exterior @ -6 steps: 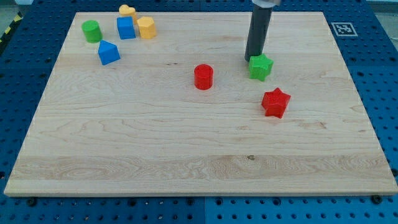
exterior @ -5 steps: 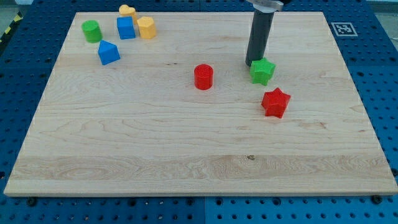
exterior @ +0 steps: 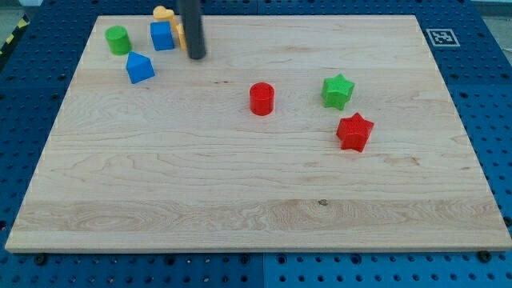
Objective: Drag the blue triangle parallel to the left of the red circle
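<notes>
The blue triangle (exterior: 140,67) sits near the board's top left. The red circle (exterior: 262,98) stands near the board's middle, well to the right of the triangle and a little lower. My tip (exterior: 196,57) rests on the board to the upper right of the blue triangle, apart from it. The rod covers most of a yellow block (exterior: 181,32) behind it.
A green cylinder (exterior: 118,39), a blue cube (exterior: 162,35) and another yellow block (exterior: 163,14) cluster at the top left. A green star (exterior: 338,90) and a red star (exterior: 354,132) lie right of the red circle.
The rod has swung from beside the green star at the right to the top left cluster. The green star shifted slightly right and down.
</notes>
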Available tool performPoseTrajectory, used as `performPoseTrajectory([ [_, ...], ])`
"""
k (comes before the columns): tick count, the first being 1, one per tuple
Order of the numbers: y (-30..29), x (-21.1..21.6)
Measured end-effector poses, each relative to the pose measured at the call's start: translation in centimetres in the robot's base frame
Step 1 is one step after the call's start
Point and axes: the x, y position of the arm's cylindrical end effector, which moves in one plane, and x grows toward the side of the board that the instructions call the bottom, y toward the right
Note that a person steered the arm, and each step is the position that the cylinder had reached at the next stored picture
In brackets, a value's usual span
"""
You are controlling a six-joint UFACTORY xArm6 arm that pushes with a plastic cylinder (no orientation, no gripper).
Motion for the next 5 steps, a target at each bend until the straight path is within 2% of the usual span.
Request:
performPoseTrajectory([
  [1,-5.5,0.0],
  [2,-8.3,1.2],
  [4,-7.7,4.6],
  [5,-4.6,5.3],
])
